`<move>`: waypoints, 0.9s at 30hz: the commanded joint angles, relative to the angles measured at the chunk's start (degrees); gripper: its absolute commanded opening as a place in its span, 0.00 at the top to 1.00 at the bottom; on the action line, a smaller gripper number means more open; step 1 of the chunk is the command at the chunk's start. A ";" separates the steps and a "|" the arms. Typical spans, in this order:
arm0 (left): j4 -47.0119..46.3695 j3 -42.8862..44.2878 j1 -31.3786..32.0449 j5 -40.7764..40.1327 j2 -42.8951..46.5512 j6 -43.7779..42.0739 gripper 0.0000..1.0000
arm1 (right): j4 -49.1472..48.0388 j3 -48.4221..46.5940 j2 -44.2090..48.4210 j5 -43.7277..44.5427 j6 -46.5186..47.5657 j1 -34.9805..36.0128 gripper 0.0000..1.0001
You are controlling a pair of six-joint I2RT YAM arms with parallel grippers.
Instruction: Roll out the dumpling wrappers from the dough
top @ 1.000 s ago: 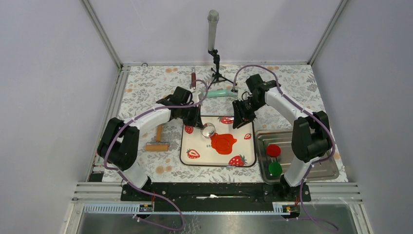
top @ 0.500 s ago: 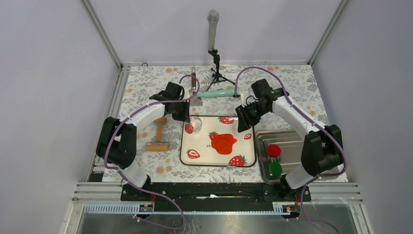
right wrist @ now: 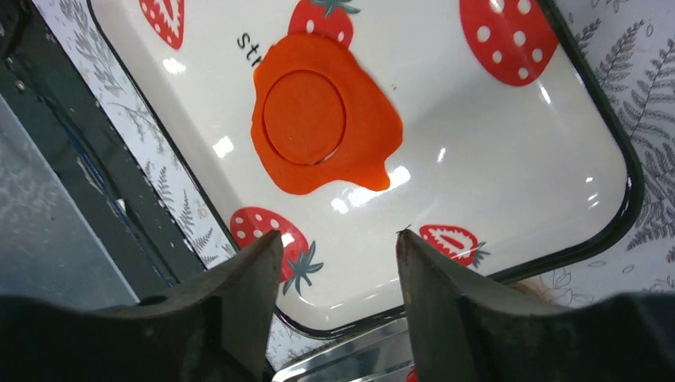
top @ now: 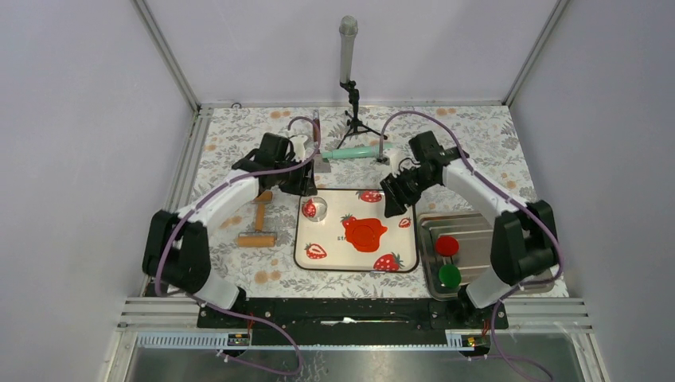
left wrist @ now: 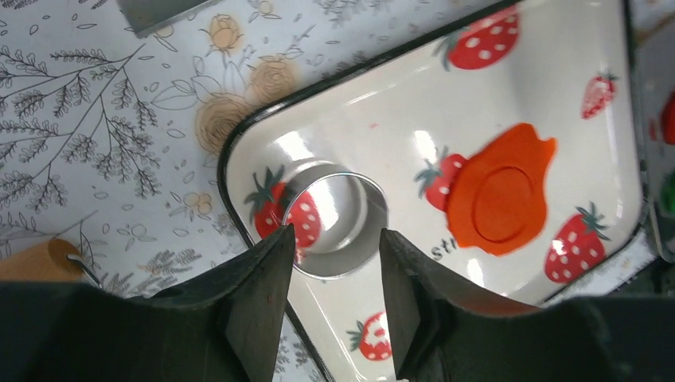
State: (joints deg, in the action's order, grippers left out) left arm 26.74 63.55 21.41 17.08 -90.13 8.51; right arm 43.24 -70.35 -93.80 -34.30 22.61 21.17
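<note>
Finding: the ring cutter (left wrist: 334, 221), a second ago held over the middle of the strawberry tray (top: 318, 263) close by the dough (top: 365, 234), now stands on its own in the tray's far-left corner, well apart from the sheet. The left fingers (left wrist: 280, 263) have let go of it and stand apart just above its rim, grasping nothing. The right fingers (right wrist: 267, 267) have stayed near the tray's far-right corner; they too are spread and empty, hovering above the tray with the dough in plain sight below them. The dough lies flat at the tray's centre as an irregular orange-red sheet, and a clean circular outline shows in it: one wrapper (right wrist: 304, 118) is cut but sits flush within the surrounding scrap (whether the cut has gone fully through cannot be told). Assessment: rolling and cutting appear finished for this piece, and with both arms free the outstanding step is probably to part the disc from the scrap. Nothing has been spilled onto the bench (top: 239, 143).
</note>
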 commanded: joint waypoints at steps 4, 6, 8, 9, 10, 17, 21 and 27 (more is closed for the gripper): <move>-6.39 -8.87 0.27 3.64 10.31 4.58 0.50 | -21.63 19.20 19.37 7.93 3.90 6.82 0.21; -6.32 -9.72 0.28 1.56 9.87 5.96 0.50 | -27.90 23.87 23.04 14.79 -2.40 9.39 0.17; -6.89 -10.52 0.38 0.15 9.57 6.82 0.50 | -28.11 25.41 24.50 15.65 -7.59 11.71 0.17; -7.04 -10.75 0.45 -0.06 9.16 7.05 0.49 | -27.67 25.91 24.69 16.91 -9.70 13.44 0.17; -7.13 -10.93 0.66 -0.17 8.67 7.31 0.49 | -27.33 26.47 24.54 18.98 -11.54 15.42 0.17; -9.46 -14.47 2.48 2.52 9.04 9.62 0.49 | -26.02 26.40 17.75 21.14 -20.80 17.56 0.17; -12.40 -17.61 2.54 11.34 9.98 10.23 0.49 | -27.02 25.75 16.00 20.99 -22.30 17.66 0.18; -14.54 -18.03 3.28 14.32 7.25 10.85 0.50 | -25.98 24.41 13.89 22.25 -26.95 18.45 0.19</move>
State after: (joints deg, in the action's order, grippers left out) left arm 18.02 45.58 24.23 26.79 -82.50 18.13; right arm 18.48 -43.83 -78.72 -14.11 0.12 38.50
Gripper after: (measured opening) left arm 0.503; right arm 0.810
